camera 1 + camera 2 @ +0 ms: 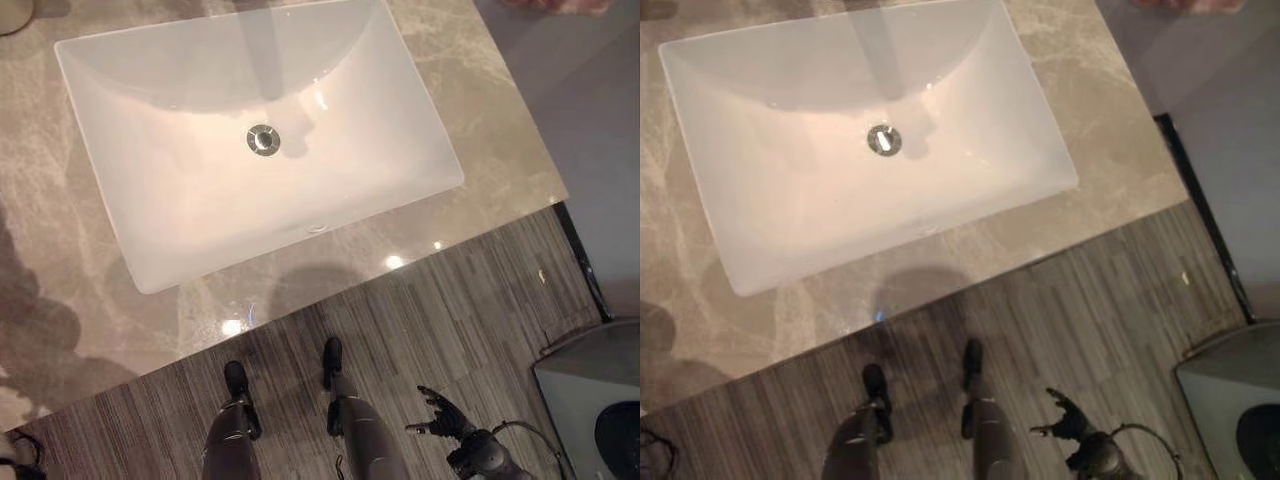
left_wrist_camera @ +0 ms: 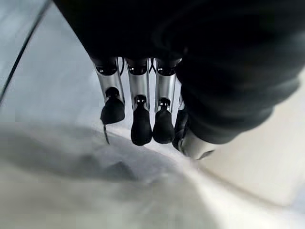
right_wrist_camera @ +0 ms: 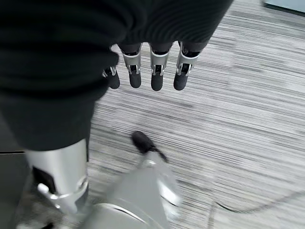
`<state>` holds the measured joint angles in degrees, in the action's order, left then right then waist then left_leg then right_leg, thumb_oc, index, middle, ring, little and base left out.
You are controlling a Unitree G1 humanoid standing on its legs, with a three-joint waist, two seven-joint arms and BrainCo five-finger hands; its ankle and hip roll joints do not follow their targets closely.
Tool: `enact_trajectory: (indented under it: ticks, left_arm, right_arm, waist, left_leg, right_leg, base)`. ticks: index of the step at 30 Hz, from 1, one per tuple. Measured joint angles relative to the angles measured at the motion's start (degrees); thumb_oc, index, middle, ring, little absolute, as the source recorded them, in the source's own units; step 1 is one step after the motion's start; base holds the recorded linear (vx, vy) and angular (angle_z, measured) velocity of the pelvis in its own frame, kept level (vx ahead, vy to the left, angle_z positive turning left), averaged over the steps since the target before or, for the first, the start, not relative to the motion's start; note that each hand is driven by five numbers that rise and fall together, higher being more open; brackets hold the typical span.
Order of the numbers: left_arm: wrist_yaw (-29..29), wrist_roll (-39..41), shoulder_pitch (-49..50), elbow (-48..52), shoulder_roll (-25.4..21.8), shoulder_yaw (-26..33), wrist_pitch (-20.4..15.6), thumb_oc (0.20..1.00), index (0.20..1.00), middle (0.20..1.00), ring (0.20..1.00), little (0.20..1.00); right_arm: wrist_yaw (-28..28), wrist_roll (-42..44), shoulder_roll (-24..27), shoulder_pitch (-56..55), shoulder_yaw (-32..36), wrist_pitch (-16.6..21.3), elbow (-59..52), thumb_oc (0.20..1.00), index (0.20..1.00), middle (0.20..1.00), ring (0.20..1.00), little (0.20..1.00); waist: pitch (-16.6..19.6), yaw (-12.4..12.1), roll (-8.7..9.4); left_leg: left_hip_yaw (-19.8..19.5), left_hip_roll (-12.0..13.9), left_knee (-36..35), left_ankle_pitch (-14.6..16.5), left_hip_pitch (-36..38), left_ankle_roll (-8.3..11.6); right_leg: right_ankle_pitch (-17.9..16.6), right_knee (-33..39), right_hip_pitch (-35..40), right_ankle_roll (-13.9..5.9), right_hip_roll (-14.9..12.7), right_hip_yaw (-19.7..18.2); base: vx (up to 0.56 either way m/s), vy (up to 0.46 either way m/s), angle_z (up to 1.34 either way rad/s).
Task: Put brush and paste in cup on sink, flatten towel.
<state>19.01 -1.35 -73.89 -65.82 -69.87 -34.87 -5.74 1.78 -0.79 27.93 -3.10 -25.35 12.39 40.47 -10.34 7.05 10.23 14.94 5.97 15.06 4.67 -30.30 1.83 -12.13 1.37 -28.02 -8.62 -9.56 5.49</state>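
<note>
At the far left, the left hand is seen in its own wrist view, with its fingers curled shut, close together, and clamped on nothing. A pale, blurred surface lies beneath them; whether it is cloth or part of the desk cannot be told.

Moving right, the marbled desk is met, and set into it the white rectangular sink, with a metal drain near its middle. The basin holds nothing. A rounded object is just glimpsed at the upper left corner of the desk, but what it is cannot be told.

No brush, paste, cup or towel can be made out on the part of the desk that is shown, so the place of the task's things cannot be given from these views.

Further right and lower, over the striped floor, the right hand is held down beside the body, well apart from the desk. Its fingers are spread loosely and nothing is held by them. At the lower right a grey bin-like object stands on the floor.

It is judged that the task is at its very start: nothing has been placed in a cup, no towel has been flattened, and every step remains to be done.
</note>
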Motion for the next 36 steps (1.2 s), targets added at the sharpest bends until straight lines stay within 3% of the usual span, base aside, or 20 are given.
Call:
enact_trajectory:
  ticks: [7,10,13,18,22,36]
  left_arm:
    - [1.0,-5.4,0.0,-0.7,0.3,-0.8,0.7,0.200,0.200,0.200,0.200,0.200]
    - [1.7,-6.5,-0.3,-0.5,0.2,-1.9,0.9,0.200,0.200,0.200,0.200,0.200]
    - [2.5,-6.5,-0.9,-0.3,0.2,-2.0,0.9,0.200,0.200,0.200,0.200,0.200]
    - [3.2,-8.8,-1.6,-0.5,0.1,-2.6,0.9,0.200,0.200,0.200,0.200,0.200]
    - [3.3,-8.8,-2.2,-0.3,0.5,-3.2,0.9,0.200,0.200,0.200,0.200,0.200]
    - [5.0,-7.7,-2.4,0.7,4.2,-3.9,-0.4,0.200,0.200,0.200,0.200,0.200]
  right_arm:
    - [-0.1,0.0,0.0,-0.3,-0.1,0.5,-1.2,1.000,1.000,1.000,1.000,1.000]
    - [-0.1,-0.1,0.0,-0.8,-0.1,0.6,-1.4,1.000,1.000,1.000,1.000,1.000]
    - [-0.1,-0.2,0.0,-1.9,-0.1,0.9,-1.4,1.000,1.000,1.000,1.000,1.000]
    - [0.0,-0.2,0.1,-2.2,-0.1,1.0,-1.3,1.000,1.000,1.000,1.000,1.000]
    - [0.0,-0.2,0.1,-2.4,-0.2,1.2,-1.8,1.000,1.000,1.000,1.000,1.000]
    - [0.2,-0.3,0.1,-3.5,-1.7,1.5,-2.7,1.000,1.000,1.000,1.000,1.000]
  waist:
    - [-0.1,0.2,-0.12]
    - [-0.2,0.1,-0.38]
    - [-0.3,0.2,-0.52]
    - [-0.1,0.4,-0.90]
    - [0.0,1.3,-0.98]
    - [2.4,2.2,-0.85]
  left_leg:
    - [0.3,-0.2,0.8,1.2,-0.1,-0.85]
    - [0.7,-0.3,0.6,1.3,-0.4,-1.54]
    - [0.9,-0.8,0.7,1.3,-1.4,-2.14]
    - [0.9,-1.4,0.8,1.3,-2.2,-2.16]
    - [1.0,-1.2,0.4,1.1,-1.9,-2.80]
    - [1.5,-1.8,-0.4,0.6,-1.8,-3.21]
  right_leg:
    - [-4.3,0.4,-0.1,0.93,-0.5,-0.2]
    - [-7.9,2.0,-0.1,0.66,-0.7,-0.2]
    - [-8.0,2.0,-1.0,0.73,-1.3,-0.2]
    - [-9.5,2.0,-2.2,-0.95,-1.3,-0.3]
    - [-11.0,2.0,-2.1,0.75,-1.3,-0.2]
    - [-11.0,2.0,-2.7,0.84,-1.8,-0.2]
  base:
    - [0.00,0.020,-0.04]
    - [-0.01,0.015,-0.05]
    - [0.00,0.001,0.01]
    - [0.00,0.009,-0.03]
    - [0.00,0.000,0.00]
    - [0.00,0.000,0.00]
